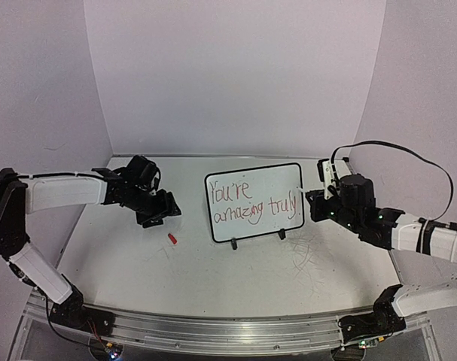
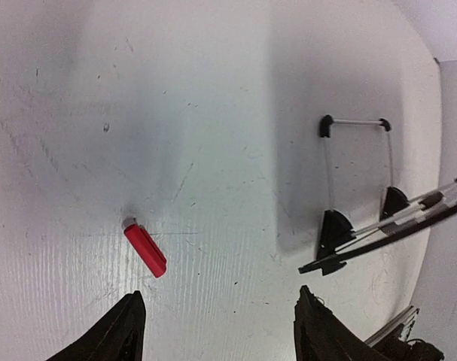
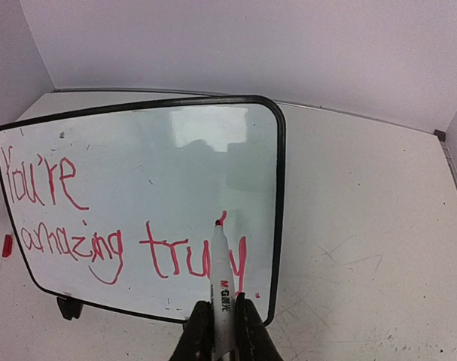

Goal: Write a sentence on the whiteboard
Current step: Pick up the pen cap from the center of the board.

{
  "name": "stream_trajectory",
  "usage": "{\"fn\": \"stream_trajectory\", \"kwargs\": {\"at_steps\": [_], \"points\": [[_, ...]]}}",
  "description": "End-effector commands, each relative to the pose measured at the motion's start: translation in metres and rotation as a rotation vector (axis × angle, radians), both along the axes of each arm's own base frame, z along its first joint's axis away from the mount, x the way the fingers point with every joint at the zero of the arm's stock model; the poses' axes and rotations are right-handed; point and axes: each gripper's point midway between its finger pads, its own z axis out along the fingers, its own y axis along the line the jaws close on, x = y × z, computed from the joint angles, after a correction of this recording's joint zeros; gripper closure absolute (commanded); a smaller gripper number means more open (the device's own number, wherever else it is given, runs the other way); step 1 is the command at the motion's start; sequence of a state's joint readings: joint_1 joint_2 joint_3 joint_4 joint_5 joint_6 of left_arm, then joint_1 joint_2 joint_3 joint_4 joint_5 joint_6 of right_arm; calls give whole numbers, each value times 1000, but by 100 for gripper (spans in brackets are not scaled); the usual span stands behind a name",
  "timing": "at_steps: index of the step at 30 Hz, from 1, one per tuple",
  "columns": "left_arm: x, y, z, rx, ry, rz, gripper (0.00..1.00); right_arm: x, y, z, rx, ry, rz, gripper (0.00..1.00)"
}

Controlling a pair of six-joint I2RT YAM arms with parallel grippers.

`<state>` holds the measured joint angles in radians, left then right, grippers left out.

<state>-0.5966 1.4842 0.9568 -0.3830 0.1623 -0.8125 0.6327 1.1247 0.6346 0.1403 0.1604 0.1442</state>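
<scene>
Right gripper (image 3: 222, 322) clamps a marker (image 3: 221, 271) before the whiteboard (image 3: 175, 169) bearing the sentence (image 3: 74, 244).

A robotics lab cell is being shown. The scuffed grey-white bench (image 1: 236, 278) is being closed in by plain pale panels (image 1: 236, 75), which are standing beyond the left pincer (image 1: 159, 213) and the right pincer (image 1: 316, 204) and to the outer side of each. The left arm (image 1: 62, 192) and the right arm (image 1: 431, 237) are being carried by a bare aluminium rail (image 1: 213, 329) well nearer than both pincers, at the bench's edge. A black cable (image 1: 409, 154) is being looped through the air behind the right pincer. Small green lights (image 1: 380, 216) are being lit on that arm just behind the pincer.
</scene>
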Motion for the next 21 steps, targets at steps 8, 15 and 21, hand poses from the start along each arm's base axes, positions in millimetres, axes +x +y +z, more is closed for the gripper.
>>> {"fn": "stream_trajectory", "kwargs": {"at_steps": [8, 15, 21], "points": [[-10, 1, -56, 321, 304, 221, 37, -9, -5, 54, 76, -162, 25, 100], [-11, -6, -83, 379, 344, 207, 39, -14, -14, 61, 89, -195, 1, 100], [-6, -6, -93, 420, 339, 186, 49, -14, -11, 59, 97, -193, 14, 100]]}}
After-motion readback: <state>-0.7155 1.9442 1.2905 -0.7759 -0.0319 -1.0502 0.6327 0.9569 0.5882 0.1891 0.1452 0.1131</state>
